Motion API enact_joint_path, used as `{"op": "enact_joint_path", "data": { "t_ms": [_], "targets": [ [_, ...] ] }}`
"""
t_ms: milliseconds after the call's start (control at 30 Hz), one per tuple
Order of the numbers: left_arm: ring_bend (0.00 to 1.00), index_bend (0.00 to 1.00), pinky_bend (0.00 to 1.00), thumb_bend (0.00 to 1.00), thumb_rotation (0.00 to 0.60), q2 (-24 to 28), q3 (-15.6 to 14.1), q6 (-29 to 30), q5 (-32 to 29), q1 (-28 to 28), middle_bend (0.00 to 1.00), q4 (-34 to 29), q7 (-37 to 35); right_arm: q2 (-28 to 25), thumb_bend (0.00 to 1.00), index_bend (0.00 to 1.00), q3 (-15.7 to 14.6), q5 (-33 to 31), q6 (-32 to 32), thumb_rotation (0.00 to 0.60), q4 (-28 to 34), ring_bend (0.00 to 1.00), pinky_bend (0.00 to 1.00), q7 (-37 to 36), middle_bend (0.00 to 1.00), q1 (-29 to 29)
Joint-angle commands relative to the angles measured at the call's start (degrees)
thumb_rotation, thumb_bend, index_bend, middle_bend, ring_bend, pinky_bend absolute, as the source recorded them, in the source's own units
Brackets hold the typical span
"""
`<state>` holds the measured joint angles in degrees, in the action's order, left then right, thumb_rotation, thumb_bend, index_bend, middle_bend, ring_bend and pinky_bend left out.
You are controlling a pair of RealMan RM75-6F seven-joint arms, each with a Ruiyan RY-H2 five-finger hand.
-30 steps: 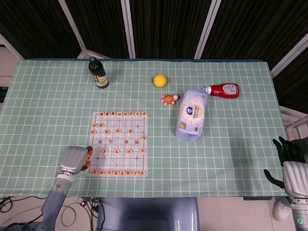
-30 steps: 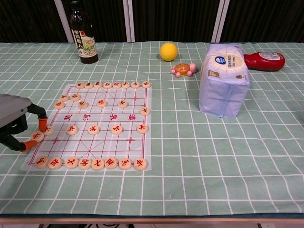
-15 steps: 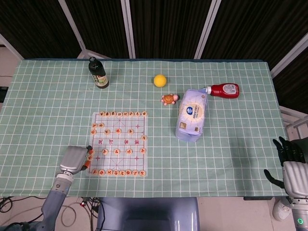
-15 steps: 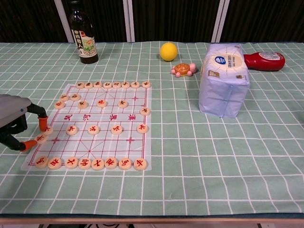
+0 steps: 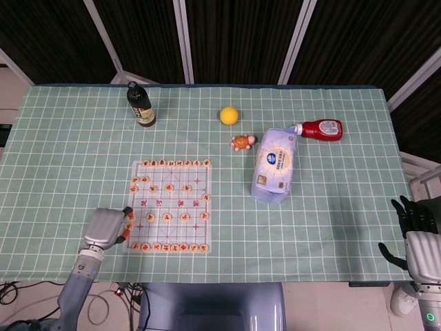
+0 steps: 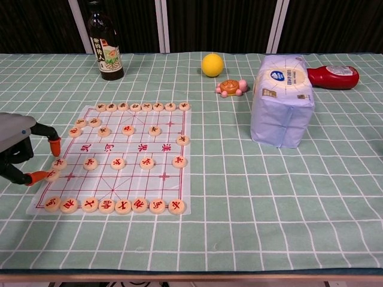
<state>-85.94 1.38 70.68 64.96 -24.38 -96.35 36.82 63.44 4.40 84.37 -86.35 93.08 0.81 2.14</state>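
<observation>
Chess piece [image 6: 52, 174] at the xiangqi board's [image 6: 134, 179] left edge sat against your left hand's [image 6: 18, 154] lower orange fingertip, fingers spread around it, not gripping. You needed to close them gently. Right hand [image 5: 417, 231] idled, holding nothing.

Head cam: mounted high, looks steeply down, takes in the whole green checked table [image 5: 331, 227] from far edge w/ dark curtains to near edge, both forearms at bottom corners. Wide, distant.

Chest cam: mounted low at near edge, faces fwd at shallow angle, much closer; table [image 6: 269, 209] fills frame, curtain bases at top.

Shared: chess board [image 5: 171, 205] [image 6: 128, 156], dark bottle [image 5: 141, 105] [image 6: 105, 43], yellow ball [image 5: 229, 115] [image 6: 212, 64], tissue pack [image 5: 275, 164] [image 6: 281, 98], red bottle [image 5: 320, 129] [image 6: 333, 76], left hand [image 5: 103, 227] [image 6: 18, 149]. Right hand [image 5: 417, 231] in head cam only.
</observation>
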Motion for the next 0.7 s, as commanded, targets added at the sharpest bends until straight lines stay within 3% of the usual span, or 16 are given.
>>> {"op": "enact_joint_path", "data": {
  "t_ms": [33,200,300,367,433,500,533,700],
  "targets": [
    [0.84,0.4,0.87,0.25,0.6,1.85,-0.83,2.66,3.8,1.55,0.91,-1.83,-3.26,0.0,0.29,0.0,-0.01,0.04,-0.04,0.6,-0.01,0.0,0.0,0.01,0.0,-0.01],
    [0.63,0.39,0.66,0.24,0.6,6.0,-3.37,8.55,12.08,5.08,0.69,-3.97,-10.17,0.12,0.29,0.0,-0.01,0.4,-0.31,0.6,-0.34,0.0,0.0,0.33,0.0,0.01],
    [0.41,0.36,0.49,0.21,0.6,8.48,-4.97,11.63,16.19,7.11,0.48,-4.39,-13.82,0.19,0.29,0.0,-0.05,0.72,-0.56,0.6,-0.55,0.0,0.0,0.56,0.0,-0.01],
    [0.21,0.27,0.32,0.15,0.6,10.34,-6.15,13.38,18.45,8.52,0.27,-4.38,-16.31,0.29,0.29,0.0,-0.09,0.99,-0.77,0.6,-0.7,0.0,0.0,0.8,0.0,-0.02],
    [0.08,0.12,0.17,0.08,0.6,11.97,-7.25,14.28,19.85,9.58,0.11,-4.24,-17.87,0.38,0.29,0.0,-0.11,1.22,-0.95,0.6,-0.86,0.0,0.0,0.98,0.0,-0.03],
    [0.01,0.01,0.04,0.03,0.6,13.69,-8.48,15.26,21.27,10.82,0.02,-3.85,-19.15,0.54,0.29,0.0,-0.09,1.54,-1.31,0.6,-1.13,0.0,0.0,1.27,0.0,-0.05],
    [0.0,0.0,0.01,0.02,0.6,14.56,-9.07,15.67,21.71,11.45,0.0,-3.51,-19.06,0.61,0.29,0.0,-0.09,1.75,-1.49,0.6,-1.29,0.0,0.0,1.43,0.0,-0.05],
    [0.0,0.0,0.0,0.01,0.6,16.08,-9.08,18.86,23.76,13.68,0.0,-1.8,-20.34,0.98,0.29,0.0,-0.13,2.88,-2.41,0.6,-2.26,0.0,0.0,2.03,0.0,-0.04]
  ]
}}
